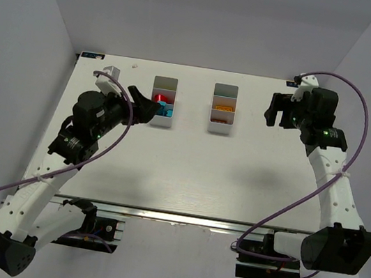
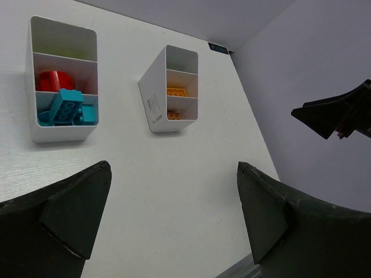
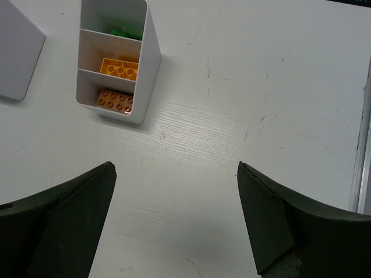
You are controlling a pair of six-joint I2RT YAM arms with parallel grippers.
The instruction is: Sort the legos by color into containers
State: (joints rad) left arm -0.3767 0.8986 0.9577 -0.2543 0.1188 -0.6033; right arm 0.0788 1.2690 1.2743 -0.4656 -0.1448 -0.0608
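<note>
One white bench (image 1: 186,181) under everything, no loose brick in sight on it. Two arms next. Left claw (image 1: 149,108) spread wide, holding nothing, hovering by the left side of the left bin (image 1: 159,124). Right claw (image 1: 279,111) equally wide and equally empty, well apart from the right bin (image 1: 220,131), off to its right. Both bins side by side toward the far edge, long axes running away from the arm bases, three cells in a row each. Smallest last: red bricks (image 2: 55,80) in the left bin's middle cell, blue bricks (image 2: 66,107) in its near cell. Right bin: green brick (image 3: 122,32) far, yellow brick (image 3: 120,68) middle, orange brick (image 3: 115,99) near. Probably little left to fetch; left arm the nearer to a bin.
</note>
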